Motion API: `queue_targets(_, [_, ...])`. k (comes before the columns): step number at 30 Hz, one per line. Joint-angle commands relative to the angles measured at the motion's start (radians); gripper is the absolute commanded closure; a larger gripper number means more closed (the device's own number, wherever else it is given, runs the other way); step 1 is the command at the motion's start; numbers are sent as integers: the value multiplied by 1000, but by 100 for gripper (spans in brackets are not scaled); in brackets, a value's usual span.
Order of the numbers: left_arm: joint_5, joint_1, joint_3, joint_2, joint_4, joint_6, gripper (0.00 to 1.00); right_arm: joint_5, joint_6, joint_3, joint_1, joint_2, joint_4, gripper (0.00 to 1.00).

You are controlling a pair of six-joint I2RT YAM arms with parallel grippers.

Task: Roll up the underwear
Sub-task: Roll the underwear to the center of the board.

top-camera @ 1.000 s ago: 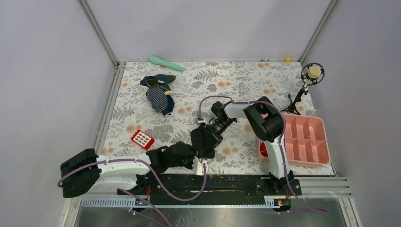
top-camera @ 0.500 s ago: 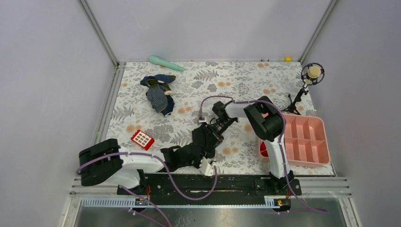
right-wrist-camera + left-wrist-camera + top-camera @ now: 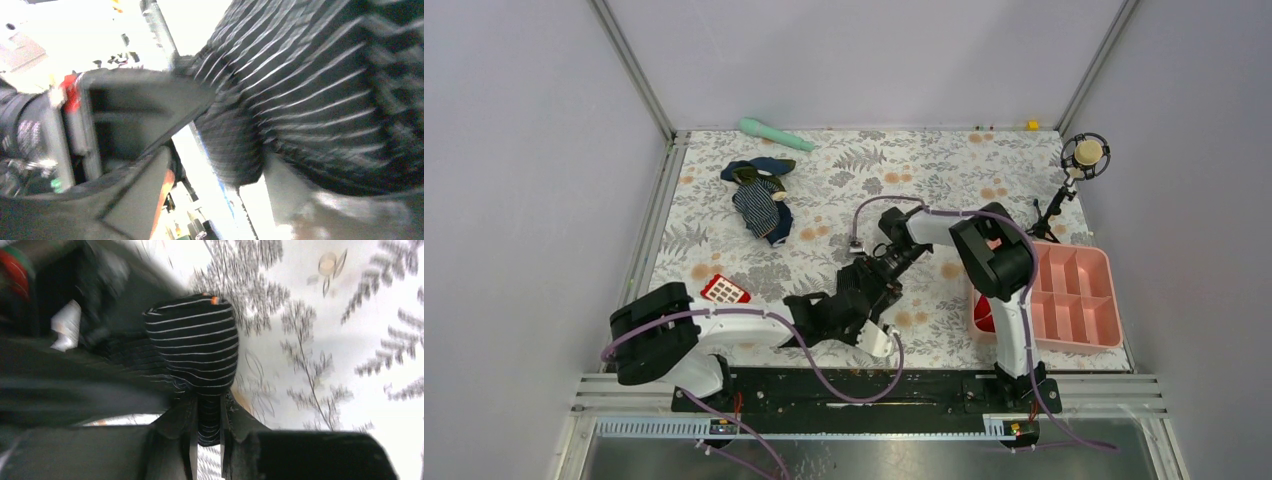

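Note:
The underwear (image 3: 864, 288), black with thin pale stripes, lies bunched and partly rolled at the middle of the table's front. In the left wrist view the underwear (image 3: 192, 347) forms a rounded roll with a tiny orange tag (image 3: 214, 300) at its far edge. My left gripper (image 3: 207, 412) is shut on a narrow fold at the roll's near end, and from above the left gripper (image 3: 849, 308) sits at its front side. My right gripper (image 3: 882, 272) is at the far side. In its own view the right gripper (image 3: 215, 175) stands open, with the underwear (image 3: 310, 90) hanging loosely between its wide-apart fingers.
A navy striped garment (image 3: 759, 200) lies at the back left and a red keypad (image 3: 725, 290) at the front left. A pink compartment tray (image 3: 1074, 295) with a red cloth roll (image 3: 981, 318) inside it stands right. A mint-green tool (image 3: 774, 132) and a microphone stand (image 3: 1084, 155) are at the back.
My left gripper stayed at the underwear and its jaws closed on a fold. My right gripper opened wide and let go of the fabric.

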Motion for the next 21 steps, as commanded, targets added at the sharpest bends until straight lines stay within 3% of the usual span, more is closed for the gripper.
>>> queue_targets(1, [267, 42, 61, 59, -392, -115, 100, 132, 78, 98, -40, -139, 27, 2])
queue_targets(6, [394, 52, 133, 81, -481, -212, 100, 268, 21, 252, -115, -326, 29, 1])
queue_targets(9, [437, 77, 187, 133, -538, -216, 100, 359, 24, 230, -167, -483, 148, 1])
queue_targets(11, [484, 105, 248, 185, -588, -224, 100, 512, 50, 66, -191, -680, 356, 0])
queue_targets(13, [546, 144, 306, 234, -631, -246, 100, 705, 49, -205, -192, -935, 679, 1])
queue_targets(15, [614, 187, 352, 266, -667, -242, 100, 792, 46, -477, -192, -1155, 1001, 1])
queue_targets(16, [648, 208, 375, 277, -690, -229, 100, 796, 31, -545, -192, -1242, 1038, 1])
queue_targets(17, [690, 232, 399, 295, -720, -209, 100, 763, -3, -565, -192, -1304, 978, 1])
queue_targets(20, [788, 310, 481, 360, -798, -196, 100, 613, -120, -542, -192, -1437, 587, 1])
queue_targets(21, [809, 335, 506, 380, -817, -199, 100, 549, -165, -551, -192, -1478, 481, 6])
